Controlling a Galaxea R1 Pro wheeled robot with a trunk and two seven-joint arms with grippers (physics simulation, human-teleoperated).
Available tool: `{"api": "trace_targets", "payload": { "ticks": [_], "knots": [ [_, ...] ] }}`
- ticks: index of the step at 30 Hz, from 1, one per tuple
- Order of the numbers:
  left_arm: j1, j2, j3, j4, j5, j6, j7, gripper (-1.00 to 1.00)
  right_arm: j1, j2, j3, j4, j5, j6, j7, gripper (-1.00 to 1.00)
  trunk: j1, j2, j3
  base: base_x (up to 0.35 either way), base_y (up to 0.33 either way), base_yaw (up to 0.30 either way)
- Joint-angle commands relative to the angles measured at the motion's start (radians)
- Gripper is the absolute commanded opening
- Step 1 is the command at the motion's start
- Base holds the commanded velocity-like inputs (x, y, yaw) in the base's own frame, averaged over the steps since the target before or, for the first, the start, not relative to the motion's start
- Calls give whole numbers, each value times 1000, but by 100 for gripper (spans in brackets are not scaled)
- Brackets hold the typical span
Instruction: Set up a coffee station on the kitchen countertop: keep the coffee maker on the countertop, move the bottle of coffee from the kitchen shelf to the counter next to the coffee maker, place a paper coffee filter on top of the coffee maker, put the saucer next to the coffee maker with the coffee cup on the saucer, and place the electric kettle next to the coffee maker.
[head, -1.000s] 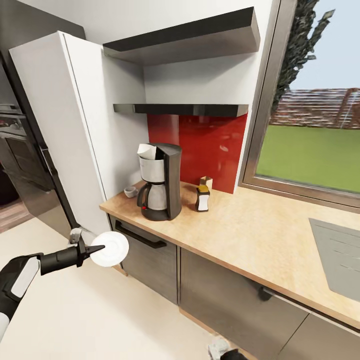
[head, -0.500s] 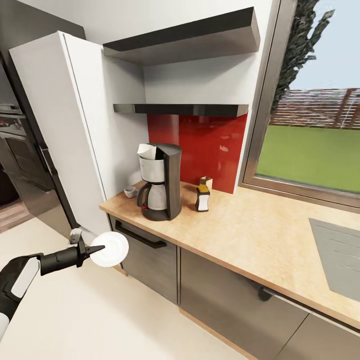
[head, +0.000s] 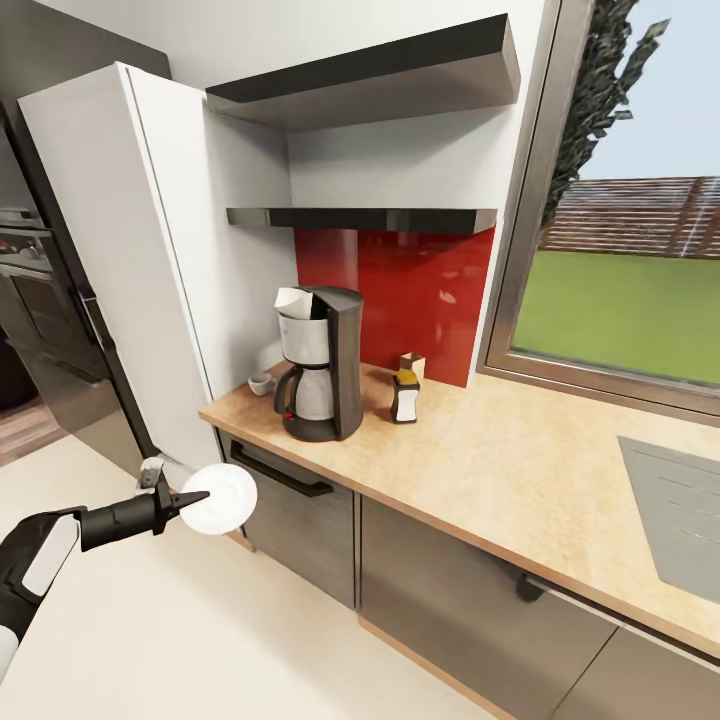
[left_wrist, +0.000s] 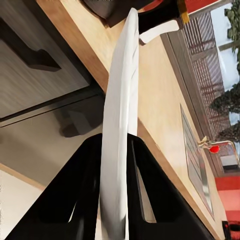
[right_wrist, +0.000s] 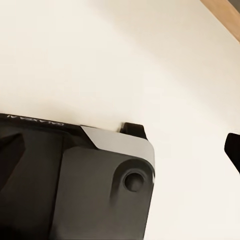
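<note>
My left gripper (head: 197, 497) is shut on the rim of the white saucer (head: 222, 497), holding it on edge in the air in front of the countertop's (head: 500, 470) left corner. In the left wrist view the saucer (left_wrist: 121, 125) stands edge-on between the black fingers (left_wrist: 85, 195). The coffee maker (head: 320, 370) stands on the countertop with the paper coffee filter (head: 292, 302) on top. The coffee cup (head: 261, 383) sits just left of it and the bottle of coffee (head: 405, 397) to its right. The kitchen shelf (head: 360, 217) is bare. The electric kettle is out of view.
A tall white cabinet (head: 130, 270) borders the counter on the left, with a dark oven wall (head: 30, 300) beyond. A grey inset panel (head: 680, 510) lies in the counter at the right. The right wrist view looks at pale floor (right_wrist: 150, 60) and the robot's dark body (right_wrist: 65, 185).
The right gripper, at the head view's bottom edge one second ago, has dropped out of that view. The left arm and saucer have stayed put.
</note>
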Motion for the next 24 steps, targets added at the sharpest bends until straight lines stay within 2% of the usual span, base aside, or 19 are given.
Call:
{"api": "trace_targets", "payload": {
  "ticks": [1,13,20,24],
  "knots": [
    [-1,0,2,0,-5,2,-4,-100,0,0,9,-2,-10,6,-4,100,0,-1,-2,0,0,0],
    [-1,0,2,-1,-10,1,-3,-100,7,0,9,-1,-10,6,-3,100,0,-1,-2,1,4,0],
    [-1,0,2,-7,-10,2,-3,-100,12,-3,9,0,-8,6,-1,100,0,-1,-2,48,231,0],
    [-1,0,2,-5,-10,2,-3,-100,16,-8,7,0,-8,6,80,100,0,-1,-2,6,298,0]
  ]
}}
